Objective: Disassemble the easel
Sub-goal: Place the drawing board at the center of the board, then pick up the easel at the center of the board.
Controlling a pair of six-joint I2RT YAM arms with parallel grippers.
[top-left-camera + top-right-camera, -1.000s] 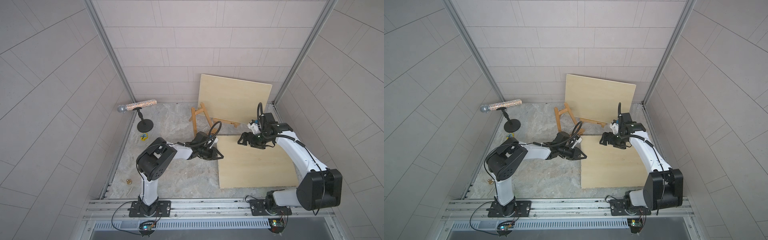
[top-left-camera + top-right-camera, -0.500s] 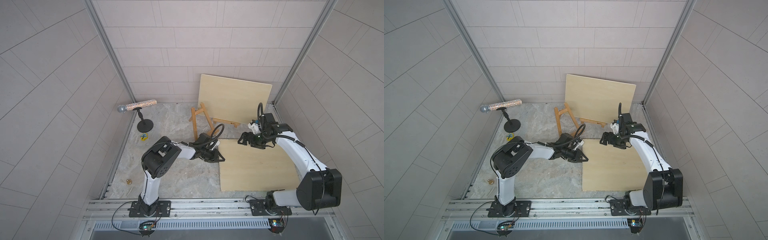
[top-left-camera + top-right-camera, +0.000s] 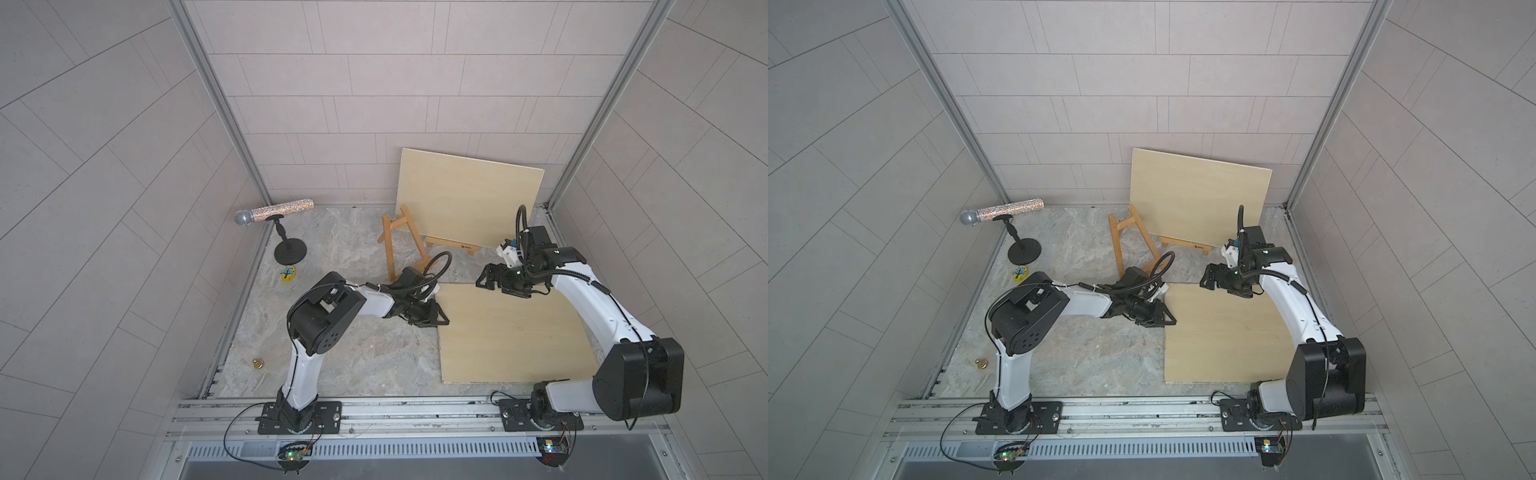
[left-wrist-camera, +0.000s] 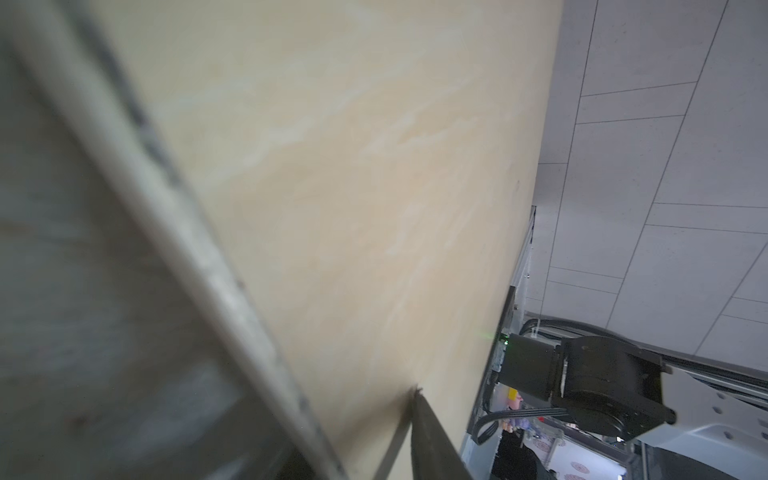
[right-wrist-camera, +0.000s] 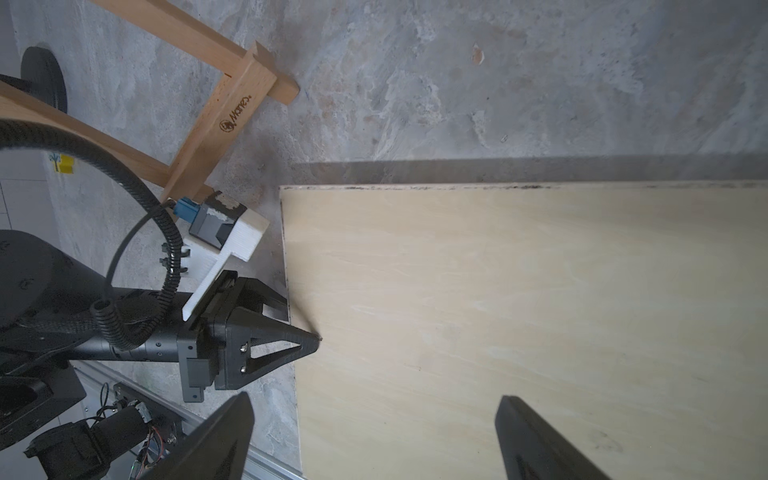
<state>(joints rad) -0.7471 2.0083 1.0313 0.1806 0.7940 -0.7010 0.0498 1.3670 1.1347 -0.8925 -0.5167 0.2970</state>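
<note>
The wooden easel [image 3: 399, 237] [image 3: 1127, 239] [image 5: 216, 108] stands at the back, with a pale board [image 3: 465, 199] propped on its ledge against the wall. Another pale board [image 3: 511, 332] [image 3: 1225, 332] [image 5: 519, 311] [image 4: 353, 187] lies almost flat, its left edge just above the floor. My left gripper [image 3: 436, 318] [image 3: 1165, 318] [image 5: 303, 324] is at that board's left edge. One fingertip [image 4: 415, 390] rests on its top face, and the other finger is hidden at the edge. My right gripper [image 3: 486, 278] [image 3: 1208, 279] [image 5: 374, 399] hangs open over the board's far left corner, holding nothing.
A glittery microphone [image 3: 272, 212] on a black stand [image 3: 290, 251] is at the back left. A small yellow piece [image 3: 287, 272] and a brass bell [image 3: 258, 364] lie by the left wall. The metal rail [image 3: 374, 409] runs along the front.
The flat board's left edge has come down to just above the floor. My left gripper moved a little toward the front along that edge. The right arm has stayed put.
</note>
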